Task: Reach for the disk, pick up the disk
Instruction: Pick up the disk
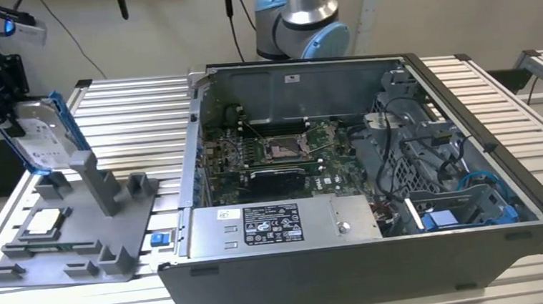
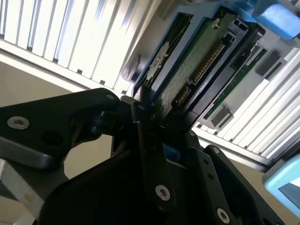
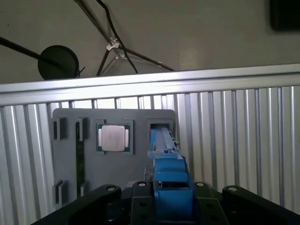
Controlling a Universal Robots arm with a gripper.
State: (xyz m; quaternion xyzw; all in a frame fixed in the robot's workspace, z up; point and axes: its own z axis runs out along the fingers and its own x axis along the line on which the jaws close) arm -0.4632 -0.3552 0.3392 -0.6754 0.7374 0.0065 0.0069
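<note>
Exterior view: the tool (image 1: 7,106) hung at the exterior view's far left above the table (image 1: 134,104), clamped on the disk (image 1: 43,139). The disk was held on edge and tilted, with a blue rail along the edge toward the exterior view's right. Its low end was just over the grey tray (image 1: 79,269); could not tell whether it touched. The tray lay flat on the table, just beside the open computer case (image 1: 507,236). In the tray were a square silver chip (image 1: 45,221), sitting in a recess, and several grey uprights. Inside the case a motherboard (image 1: 271,148) lay on the floor. A long grey box (image 1: 277,227) with a black-white label ran along the near wall. Blue cables and a cage (image 1: 458,214) filled the compartment at the exterior view's right. The arm base (image 1: 301,21) stood behind the case.

Second wrist view: black fingers (image 2: 143,126) of the tool pressed on either side of the disk (image 2: 192,65). The disk's green circuit-board face and connector row showed, with blue rails on its edges. The slatted table (image 2: 70,42) lay beyond.

First wrist view: the tool (image 3: 171,193) had its jaws tight on the blue rail of the disk (image 3: 164,154), and the disk's far end was over a slot of the tray (image 3: 65,159). The chip (image 3: 113,138) sat in its square recess just beside that slot. A green strip (image 3: 80,159) lay in a long narrow slot. The tray rested on the table (image 3: 234,140).
</note>
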